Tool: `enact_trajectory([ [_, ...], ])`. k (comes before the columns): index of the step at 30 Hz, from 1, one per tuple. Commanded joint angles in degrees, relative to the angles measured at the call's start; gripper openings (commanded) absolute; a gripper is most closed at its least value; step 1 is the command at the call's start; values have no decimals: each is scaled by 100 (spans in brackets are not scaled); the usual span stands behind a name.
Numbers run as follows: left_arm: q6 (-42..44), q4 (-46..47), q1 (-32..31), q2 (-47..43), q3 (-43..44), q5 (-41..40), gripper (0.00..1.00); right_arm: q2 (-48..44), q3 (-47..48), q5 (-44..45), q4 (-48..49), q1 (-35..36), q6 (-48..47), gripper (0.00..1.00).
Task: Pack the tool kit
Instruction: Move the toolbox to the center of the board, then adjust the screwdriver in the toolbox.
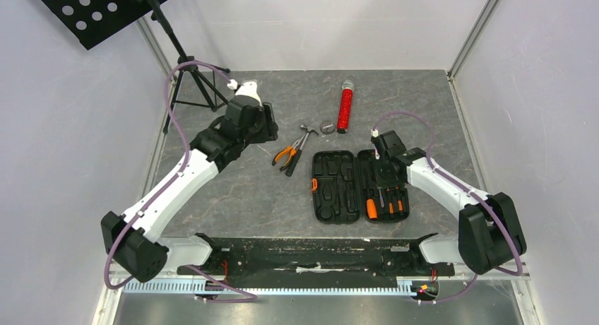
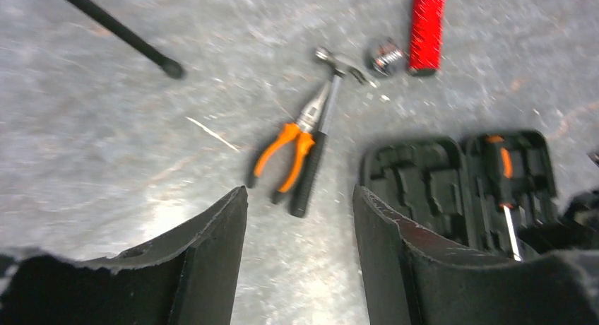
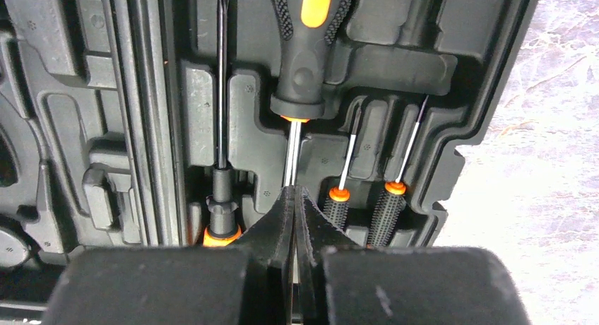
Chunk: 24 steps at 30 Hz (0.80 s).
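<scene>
We log right gripper (image 3: 293,195) shut over screwdriver (image 3: 305,56), likely seating it in case (image 3: 92,92); left gripper (image 2: 298,195) wide, lined on pliers (image 2: 291,133).

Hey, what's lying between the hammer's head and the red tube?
A small round silvery object, by the near end of the red tube; top and left wrist views show it.

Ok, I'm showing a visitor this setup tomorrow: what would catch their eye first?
Probably the open black case in the middle of the table, with orange-handled screwdrivers seated in its right half and the right end effector shut just above them. Then the orange-handled pliers and the hammer lying loose to its left, and the red tube beyond.
</scene>
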Motion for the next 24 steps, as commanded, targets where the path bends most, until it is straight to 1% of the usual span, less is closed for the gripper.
enact_trajectory([
  [1, 953, -97, 115, -319, -92, -1357, 63, 9, 150, -175, 50, -30, -72, 0],
  [3, 1077, 95, 147, -385, -333, -1767, 63, 48, 144, -174, 41, -36, -65, 0],
  [5, 1126, 207, 184, -408, -521, -1885, 63, 92, 113, -156, 50, -40, -68, 0],
  [11, 1118, 235, 202, -357, -593, -1804, 63, 157, -25, -89, 80, -75, -81, 0],
  [19, 1126, 240, 230, -362, -616, -1782, 63, 288, -293, -218, 153, -85, -117, 0],
  [24, 1126, 243, 255, -382, -627, -1773, 63, 231, -78, -113, 60, -84, -129, 0],
])
